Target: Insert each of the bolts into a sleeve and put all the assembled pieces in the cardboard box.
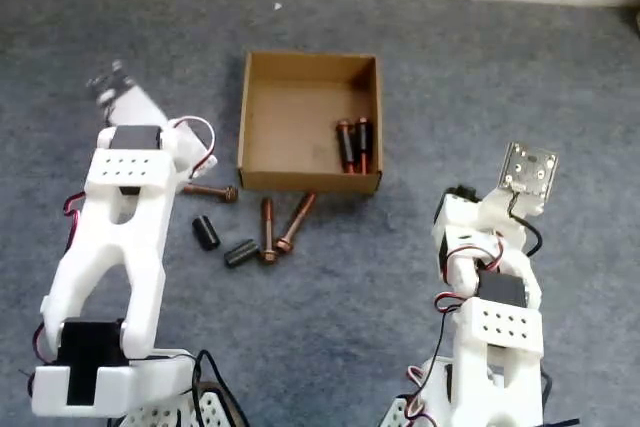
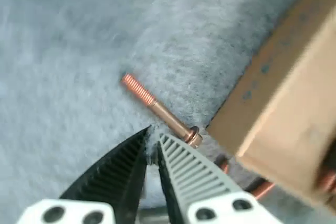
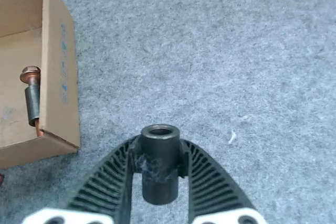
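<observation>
Black sleeve (image 3: 160, 163) is being gripped bore-outward in the right pincer (image 3: 159, 148), seemingly readied for a bolt, while a copper bolt (image 2: 157, 109) beside the cardboard box (image 2: 283, 93) is being faced by the clenched, empty left pincer (image 2: 154, 135).

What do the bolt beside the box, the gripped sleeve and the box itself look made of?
Bolt: copper-coloured metal, possibly plated; shiny threaded shank.
Sleeve: likely dark metal; dull sheen on its rim.
Box: matte brown cardboard with folded walls.
</observation>
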Robot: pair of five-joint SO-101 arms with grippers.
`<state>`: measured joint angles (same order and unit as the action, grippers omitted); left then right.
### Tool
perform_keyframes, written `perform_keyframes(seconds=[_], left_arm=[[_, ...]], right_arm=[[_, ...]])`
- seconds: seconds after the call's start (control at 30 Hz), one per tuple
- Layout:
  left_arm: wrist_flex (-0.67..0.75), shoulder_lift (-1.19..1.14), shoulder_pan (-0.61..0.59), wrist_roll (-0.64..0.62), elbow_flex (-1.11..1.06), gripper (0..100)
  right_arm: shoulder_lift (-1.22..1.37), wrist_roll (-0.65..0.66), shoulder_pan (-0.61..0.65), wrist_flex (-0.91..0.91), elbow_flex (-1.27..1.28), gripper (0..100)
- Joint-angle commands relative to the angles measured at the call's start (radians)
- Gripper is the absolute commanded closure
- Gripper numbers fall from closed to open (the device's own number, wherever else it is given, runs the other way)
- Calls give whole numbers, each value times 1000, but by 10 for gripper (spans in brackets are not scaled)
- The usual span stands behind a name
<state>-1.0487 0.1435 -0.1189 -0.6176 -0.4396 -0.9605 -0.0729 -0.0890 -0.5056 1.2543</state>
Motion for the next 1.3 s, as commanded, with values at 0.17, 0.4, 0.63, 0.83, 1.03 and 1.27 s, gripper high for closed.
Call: perform_keyframes(seconds=[0.17, 0.4, 0.63, 0.83, 1.03, 1.27], left_arm=[[14, 8, 12, 704, 88, 989], [14, 5, 45, 1186, 87, 974], [-29, -12, 56, 1321, 113, 904], [-267, -206, 81, 1531, 312, 883], [-468, -426, 81, 1691, 584, 883], [-540, -627, 81, 1794, 773, 883]], right_arm=[[-28, -5, -7, 56, -4, 995], [-28, -5, -7, 56, -4, 995], [-28, -3, -7, 58, -4, 995], [-28, -3, -7, 58, -4, 995], [-28, -3, -7, 58, -4, 995], [-28, -3, -7, 58, -4, 994]])
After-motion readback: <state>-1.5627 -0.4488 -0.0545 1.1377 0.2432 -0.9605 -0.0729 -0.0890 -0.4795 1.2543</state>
